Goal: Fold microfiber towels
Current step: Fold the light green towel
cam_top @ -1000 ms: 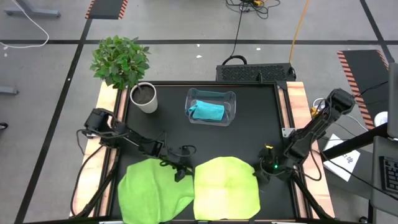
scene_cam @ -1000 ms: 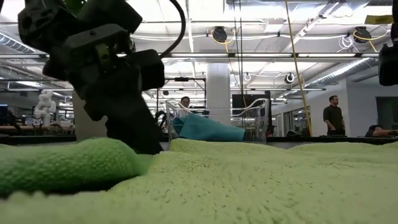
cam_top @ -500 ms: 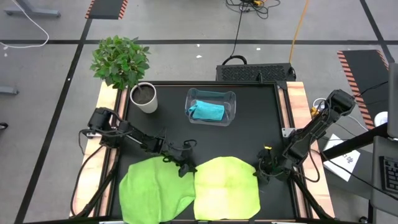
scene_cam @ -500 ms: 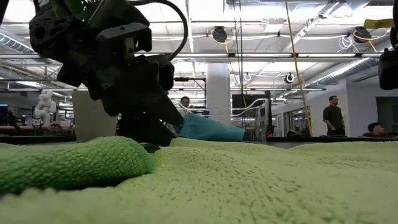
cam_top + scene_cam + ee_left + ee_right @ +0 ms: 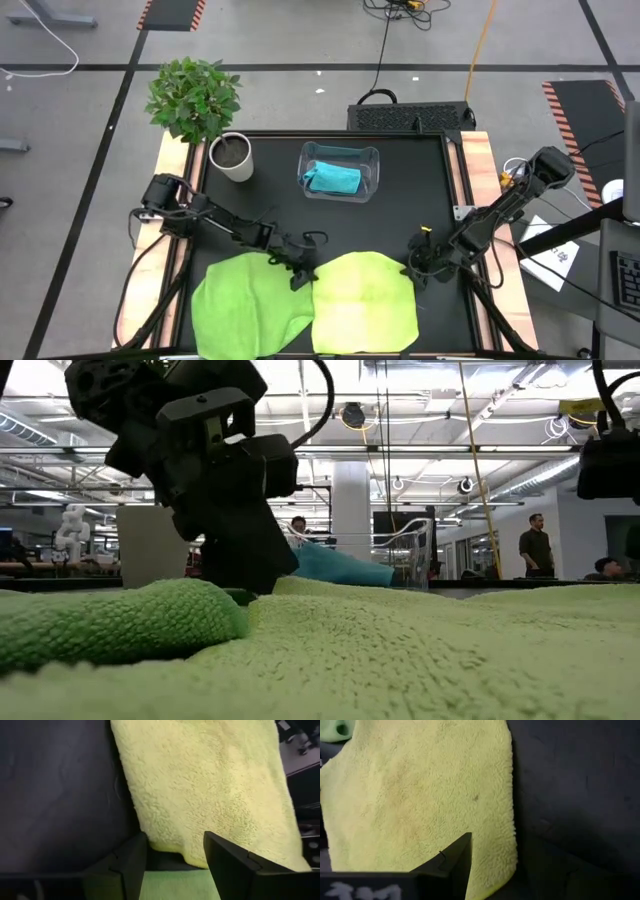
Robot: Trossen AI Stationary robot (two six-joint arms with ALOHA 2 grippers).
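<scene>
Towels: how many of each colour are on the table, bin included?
Bright green towel: 1
Pale yellow-green towel: 1
Turquoise towel, in the bin: 1
Total: 3

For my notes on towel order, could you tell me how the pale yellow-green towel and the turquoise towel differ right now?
The pale yellow-green towel lies spread flat on the black table, near its front edge; the turquoise towel sits bunched inside the clear bin at the back. The yellow-green one shows far more area from above. Both grippers flank the yellow-green towel's far corners; none is near the turquoise one. Both are soft cloths.
</scene>
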